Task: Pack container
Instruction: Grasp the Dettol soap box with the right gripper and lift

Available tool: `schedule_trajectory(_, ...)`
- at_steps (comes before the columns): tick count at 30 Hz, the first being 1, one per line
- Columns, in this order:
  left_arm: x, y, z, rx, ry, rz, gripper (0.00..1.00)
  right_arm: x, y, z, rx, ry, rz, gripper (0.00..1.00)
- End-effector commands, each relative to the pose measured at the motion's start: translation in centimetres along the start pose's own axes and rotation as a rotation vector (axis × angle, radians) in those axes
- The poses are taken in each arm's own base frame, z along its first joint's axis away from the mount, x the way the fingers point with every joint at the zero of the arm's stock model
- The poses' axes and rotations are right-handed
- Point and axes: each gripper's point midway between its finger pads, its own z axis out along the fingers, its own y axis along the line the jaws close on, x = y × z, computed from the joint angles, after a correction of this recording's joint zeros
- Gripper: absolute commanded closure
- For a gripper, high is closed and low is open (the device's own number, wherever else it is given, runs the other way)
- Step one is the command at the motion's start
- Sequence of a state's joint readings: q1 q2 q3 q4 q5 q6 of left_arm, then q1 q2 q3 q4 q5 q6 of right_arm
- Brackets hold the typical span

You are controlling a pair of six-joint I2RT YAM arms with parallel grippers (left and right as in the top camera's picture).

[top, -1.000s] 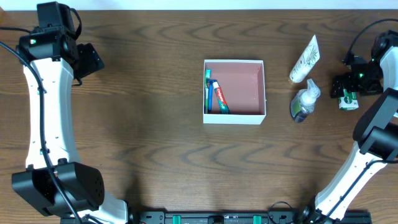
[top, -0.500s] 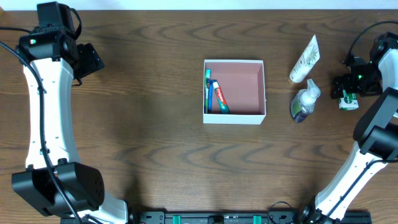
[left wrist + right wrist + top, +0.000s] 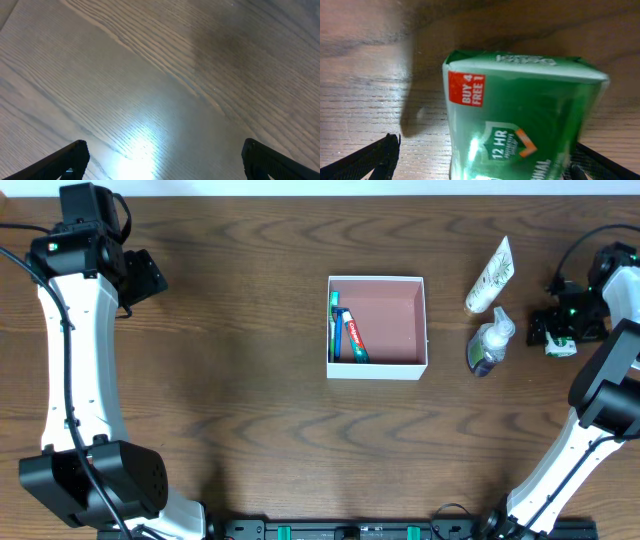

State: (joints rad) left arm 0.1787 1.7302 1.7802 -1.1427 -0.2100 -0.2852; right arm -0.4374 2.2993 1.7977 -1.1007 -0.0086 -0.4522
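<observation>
Where the container [image 3: 378, 370] sits: middle of the counter, upright, its top uncovered.
Inside it: a green item, a blue item and a toothpaste tube [image 3: 353, 338] lying along its left wall; the rest of the pink floor is bare.
Left gripper [image 3: 162, 159]: near the far left corner, jaws spread wide over bare wood, holding nothing.
Right gripper [image 3: 482, 162]: by the right edge, jaws wide apart on either side of a green box [image 3: 520, 125]; one finger is clearly apart from it.
Near the right edge: a white tube [image 3: 490, 275] and a clear bottle [image 3: 490, 345], between the container and the green box.
</observation>
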Motion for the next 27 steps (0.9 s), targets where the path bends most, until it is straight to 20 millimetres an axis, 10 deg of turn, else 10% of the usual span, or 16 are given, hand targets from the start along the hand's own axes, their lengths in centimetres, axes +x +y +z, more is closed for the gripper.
schedule_trajectory(1, 0.1, 0.2, 0.2, -0.010, 0.004, -0.005, 0.02, 0.6, -0.2, 0.9, -0.022, 0.013, 0.031, 0.01)
schedule_trajectory(8, 0.1, 0.2, 0.2, -0.011, 0.003, -0.004, 0.02, 0.1, -1.0, 0.9, 0.016, -0.006, 0.072, 0.10)
schedule_trajectory(18, 0.1, 0.2, 0.2, -0.010, 0.004, -0.005, 0.02, -0.4, -1.6, 0.8, 0.049, -0.025, 0.117, 0.55)
schedule_trajectory(27, 0.1, 0.2, 0.2, -0.010, 0.004, -0.005, 0.02, -2.1, -2.5, -2.7, 0.071, -0.087, 0.195, 0.57)
